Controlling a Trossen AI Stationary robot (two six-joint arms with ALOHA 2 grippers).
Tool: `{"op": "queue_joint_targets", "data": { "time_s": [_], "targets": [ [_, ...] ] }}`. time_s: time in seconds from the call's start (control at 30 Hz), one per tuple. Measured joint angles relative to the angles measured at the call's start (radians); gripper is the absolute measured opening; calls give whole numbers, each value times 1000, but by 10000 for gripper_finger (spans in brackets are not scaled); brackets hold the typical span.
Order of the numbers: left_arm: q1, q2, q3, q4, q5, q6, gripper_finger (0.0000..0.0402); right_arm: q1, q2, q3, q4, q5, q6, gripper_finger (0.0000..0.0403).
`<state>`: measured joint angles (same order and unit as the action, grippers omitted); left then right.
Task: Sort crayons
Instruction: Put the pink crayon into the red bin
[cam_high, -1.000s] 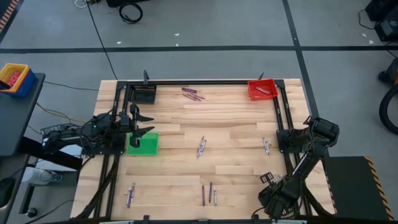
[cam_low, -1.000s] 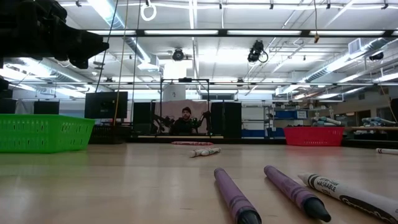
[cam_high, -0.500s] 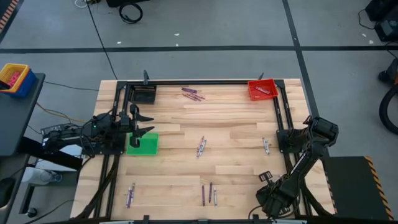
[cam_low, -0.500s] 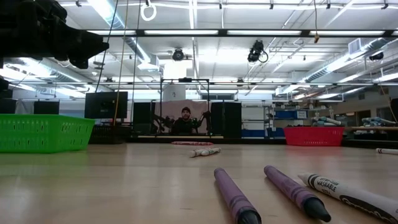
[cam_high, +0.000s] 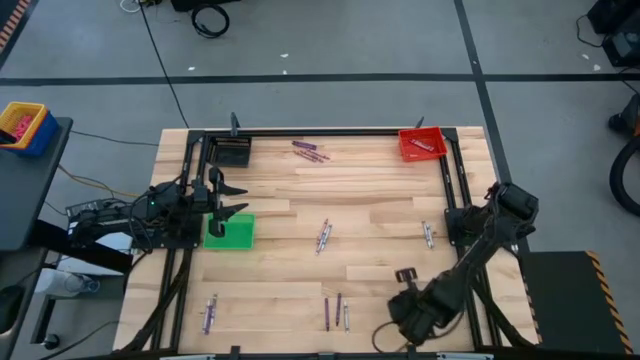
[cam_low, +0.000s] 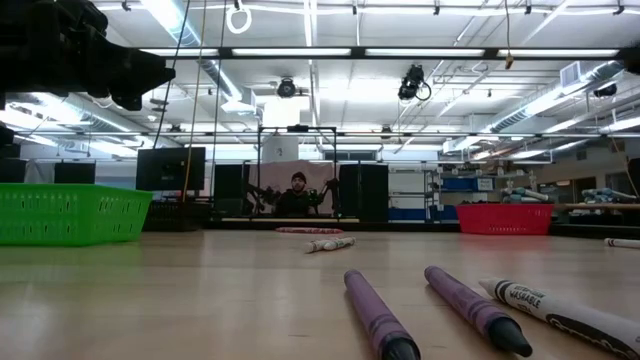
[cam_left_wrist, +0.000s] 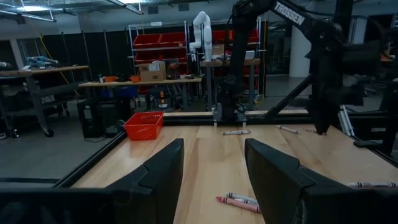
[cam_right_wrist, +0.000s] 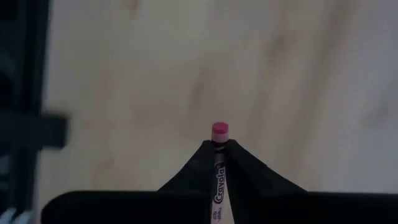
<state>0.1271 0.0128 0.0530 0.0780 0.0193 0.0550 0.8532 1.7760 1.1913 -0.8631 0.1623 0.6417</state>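
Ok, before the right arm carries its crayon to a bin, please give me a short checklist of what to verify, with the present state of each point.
1. Right gripper shut on the pink crayon: ok, the tip sticks out between the fingers.
2. Crayon lifted off the table: ok, the gripper holds it clear of the wood.
3. Red bin in place at the far right corner: ok.
4. Left gripper out of the way: ok, it is open above the green bin on the left side.
5. Crayons remaining on the table: not ok, several are unsorted, such as the pair at the centre.
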Motion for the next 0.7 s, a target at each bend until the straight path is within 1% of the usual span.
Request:
{"op": "queue_joint_targets", "data": {
  "time_s": [0.07,0.2,0.33,0.4,0.47,0.53,0.7],
  "targets": [
    [0,0,0,0,0,0,183,-34,-22,21,-35,59,-51,35],
    [0,0,0,0,0,0,183,-116,-102,16,-105,196,-146,35],
    [0,0,0,0,0,0,183,-234,-208,-30,-173,370,-287,35],
    [0,0,0,0,0,0,183,-314,-275,-79,-187,445,-366,35],
    [0,0,0,0,0,0,183,-415,-346,-144,-169,485,-449,35],
    [0,0,0,0,0,0,183,-531,-413,-226,-122,494,-552,35],
    [0,0,0,0,0,0,183,-885,-530,-416,81,494,-858,35]
  ]
}}
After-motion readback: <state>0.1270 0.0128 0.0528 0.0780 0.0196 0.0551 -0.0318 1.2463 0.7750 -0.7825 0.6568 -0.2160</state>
